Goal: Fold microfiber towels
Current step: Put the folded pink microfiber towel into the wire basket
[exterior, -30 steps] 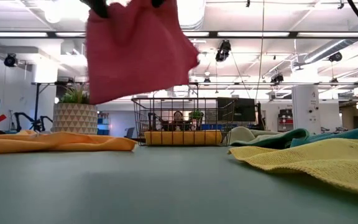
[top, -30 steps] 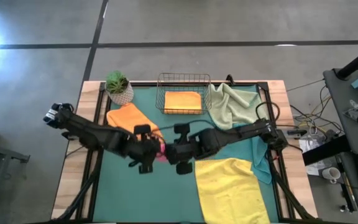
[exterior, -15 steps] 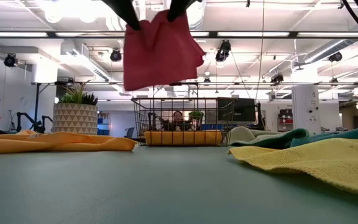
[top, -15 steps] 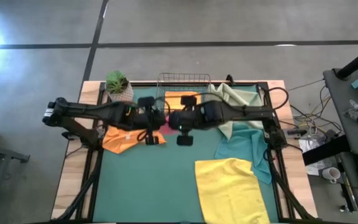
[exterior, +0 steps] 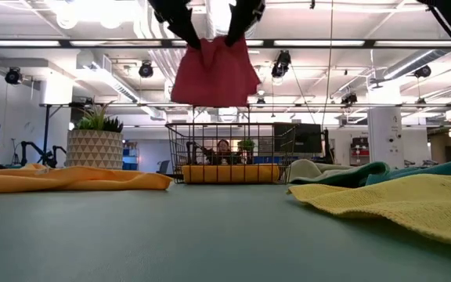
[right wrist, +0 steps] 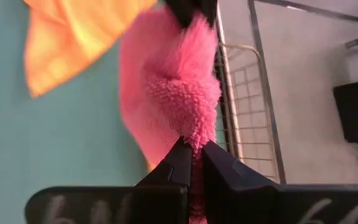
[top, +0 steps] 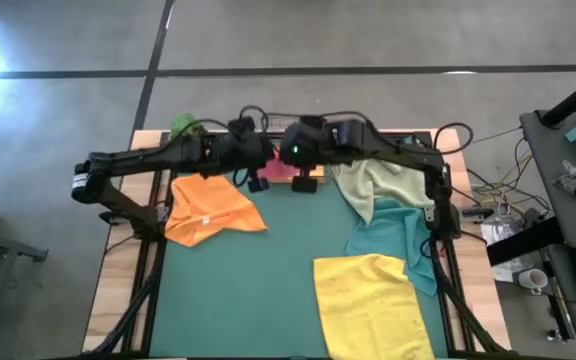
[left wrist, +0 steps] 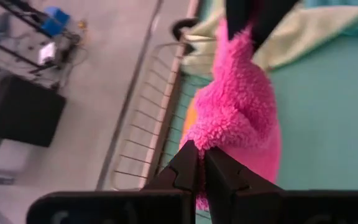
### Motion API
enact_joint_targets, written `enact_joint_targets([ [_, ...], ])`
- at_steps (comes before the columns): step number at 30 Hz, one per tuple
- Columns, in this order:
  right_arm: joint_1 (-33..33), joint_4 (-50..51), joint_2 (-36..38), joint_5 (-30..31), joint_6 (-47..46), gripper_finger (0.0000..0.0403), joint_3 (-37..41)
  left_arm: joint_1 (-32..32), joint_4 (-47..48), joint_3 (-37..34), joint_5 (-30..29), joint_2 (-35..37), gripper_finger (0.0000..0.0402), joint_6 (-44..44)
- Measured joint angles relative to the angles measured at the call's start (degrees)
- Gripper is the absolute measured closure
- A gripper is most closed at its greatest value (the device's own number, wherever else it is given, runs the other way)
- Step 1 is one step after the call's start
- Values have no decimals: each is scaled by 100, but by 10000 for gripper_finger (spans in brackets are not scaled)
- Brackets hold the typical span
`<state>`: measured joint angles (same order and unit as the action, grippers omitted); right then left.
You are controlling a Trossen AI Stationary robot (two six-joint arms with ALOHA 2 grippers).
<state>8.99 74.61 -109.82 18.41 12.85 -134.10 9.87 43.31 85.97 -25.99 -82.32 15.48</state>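
Grey concrete floor [top: 288, 40] with dark seams surrounds the wooden bench [top: 118, 290]. Beyond it, a white ceiling [exterior: 351, 23] carries strip lights, ducts and hanging spotlights [exterior: 282, 63].

Six towels in all: one pink towel [top: 278, 170] (up in the air), two orange towels [top: 208, 208] [exterior: 229, 173], one yellow towel [top: 366, 305], one teal towel [top: 396, 238], one pale green towel [top: 378, 182]. One wire basket [exterior: 225, 153], one plant [exterior: 94, 141].

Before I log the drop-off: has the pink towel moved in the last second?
Yes. The pink towel, held by both grippers, has travelled from mid-table toward the wire basket at the far edge.
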Motion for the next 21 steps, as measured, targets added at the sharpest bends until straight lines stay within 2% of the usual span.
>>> enact_joint_targets([
  [8,994,-228,0,-898,682,394,13,688,-715,2,110,-392,400,488],
  [13,1497,-307,-7,-1142,999,394,59,976,-1125,26,178,-874,400,756],
  [18,2067,-443,-16,-2088,1372,394,429,1267,-1350,33,185,-1073,400,770],
  [21,2280,-578,-17,-2342,1605,394,697,1413,-1501,33,439,-1150,400,771],
])
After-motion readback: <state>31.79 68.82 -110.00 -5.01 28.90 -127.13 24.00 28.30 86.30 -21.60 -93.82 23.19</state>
